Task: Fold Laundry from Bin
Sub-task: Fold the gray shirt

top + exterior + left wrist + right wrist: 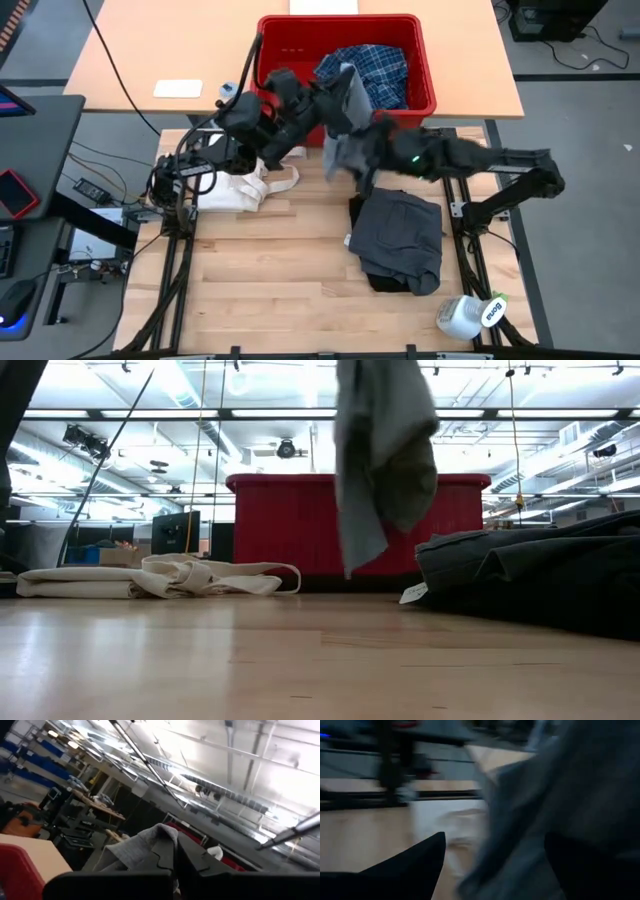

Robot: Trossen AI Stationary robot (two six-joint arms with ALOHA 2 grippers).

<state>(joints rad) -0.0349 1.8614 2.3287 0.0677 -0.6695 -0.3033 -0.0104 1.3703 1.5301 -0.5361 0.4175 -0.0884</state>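
I am holding the soft light grey garment aloft in the left gripper, clamped on its top edge, just in front of the bright red rectangular plastic bin. I am bringing the right gripper, jaws spread wide, beside the hanging cloth; it should pinch a lower corner to spread it flat.

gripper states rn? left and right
Left gripper: shut on the light grey garment, lifted above the table.
Right gripper: open, beside the hanging garment, holding nothing.
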